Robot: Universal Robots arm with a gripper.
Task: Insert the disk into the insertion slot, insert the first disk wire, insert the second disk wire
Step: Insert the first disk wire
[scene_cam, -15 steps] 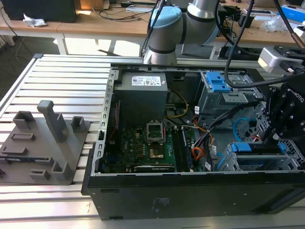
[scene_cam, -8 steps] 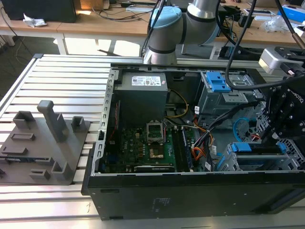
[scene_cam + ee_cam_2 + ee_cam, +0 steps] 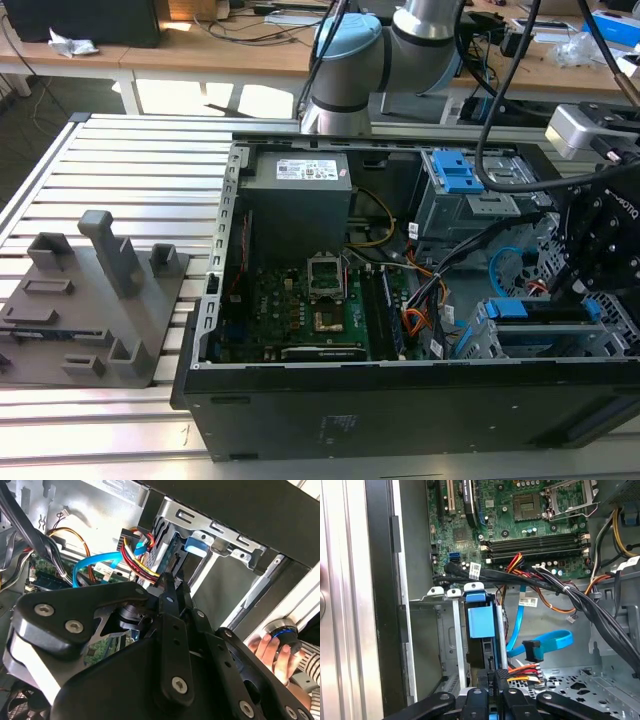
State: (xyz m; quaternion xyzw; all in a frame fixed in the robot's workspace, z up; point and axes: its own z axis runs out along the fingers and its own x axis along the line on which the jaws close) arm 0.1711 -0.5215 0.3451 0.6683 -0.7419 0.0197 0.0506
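At the exterior view's left we see a grey moulded plastic fixture [image 3: 95,300] on the slatted aluminium table [image 3: 140,170]. To its right lies an open black computer case [image 3: 400,410]. Further right, the black disk [image 3: 527,309] in its blue caddy sits inside the grey perforated sheet-metal insertion slot [image 3: 612,330]. In the first wrist view, the black tool [image 3: 497,676] is pressed together on the edge of the disk's caddy, just beside the red, yellow and black wire bundle [image 3: 522,670].

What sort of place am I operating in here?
Probably a robotics lab or workshop: an open computer case lies on a slatted aluminium bench, with cable-strewn wooden desks beyond it.
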